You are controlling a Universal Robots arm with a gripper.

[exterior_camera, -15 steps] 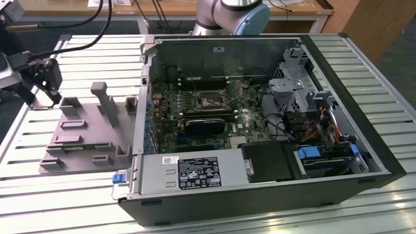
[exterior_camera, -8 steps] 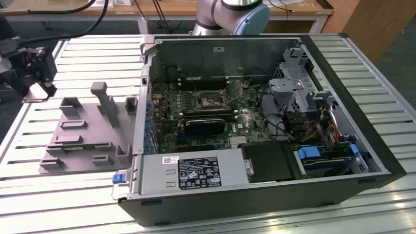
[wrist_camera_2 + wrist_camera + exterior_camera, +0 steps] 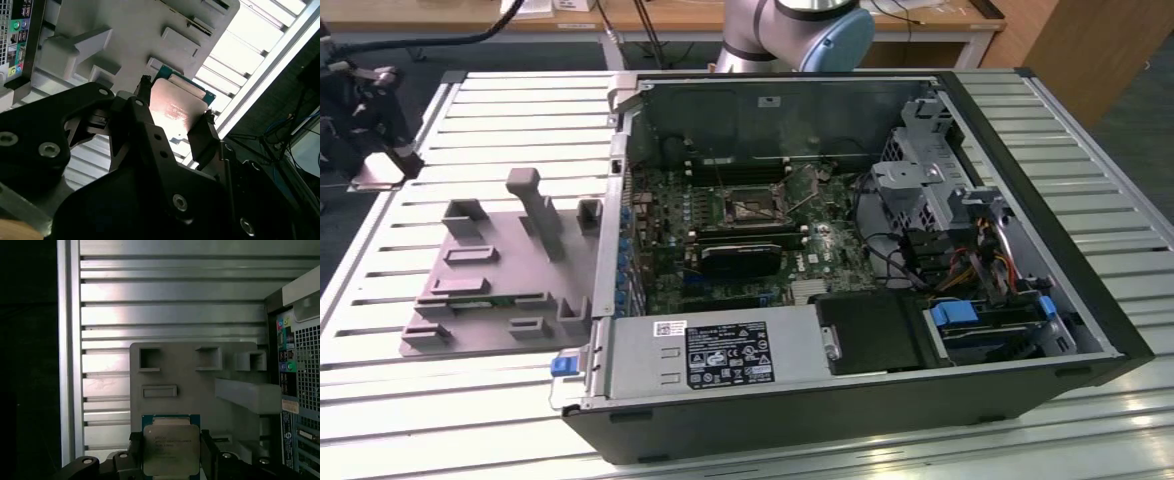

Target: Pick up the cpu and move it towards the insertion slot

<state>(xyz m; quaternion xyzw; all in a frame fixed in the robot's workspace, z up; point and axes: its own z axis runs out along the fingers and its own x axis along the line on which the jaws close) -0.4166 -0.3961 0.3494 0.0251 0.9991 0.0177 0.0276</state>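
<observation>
Gripper [image 3: 171, 462] clasps cpu [image 3: 171, 442] by two opposite edges, grey fixture [image 3: 200, 375] beyond

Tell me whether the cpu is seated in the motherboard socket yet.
No: in the first wrist view the gripper grips the cpu by its sides over the grey fixture plate, outside the computer case.

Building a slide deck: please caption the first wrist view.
The gripper holds the cpu by two opposite edges, with the grey fixture tray and computer case beyond.
</observation>
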